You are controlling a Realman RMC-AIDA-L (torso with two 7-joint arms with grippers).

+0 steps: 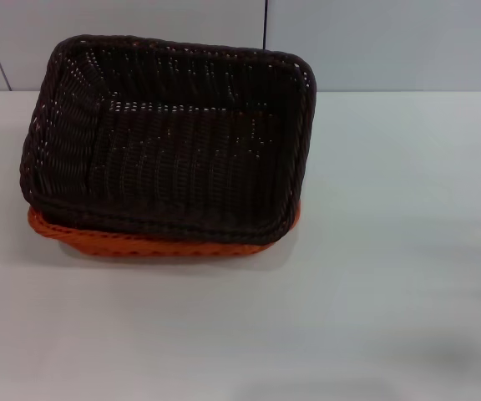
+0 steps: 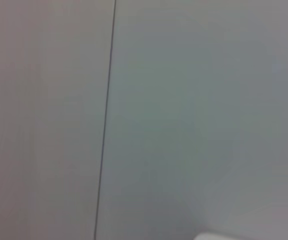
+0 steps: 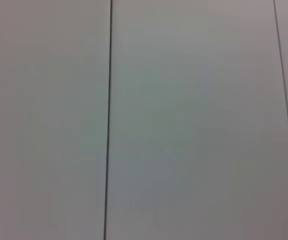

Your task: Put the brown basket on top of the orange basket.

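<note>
Hiding most of the orange basket (image 1: 98, 242): the brown basket (image 1: 174, 142).

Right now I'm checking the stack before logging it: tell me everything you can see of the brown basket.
The brown basket is rectangular, very dark woven wicker-style, with a braided rim and sloped open-weave sides. It is empty and open side up, nested in the orange basket, which shows only as a strip along its near edge. It seems slightly tilted. The stack stands on the white table, toward the robot's left. Neither gripper is in view.
</note>
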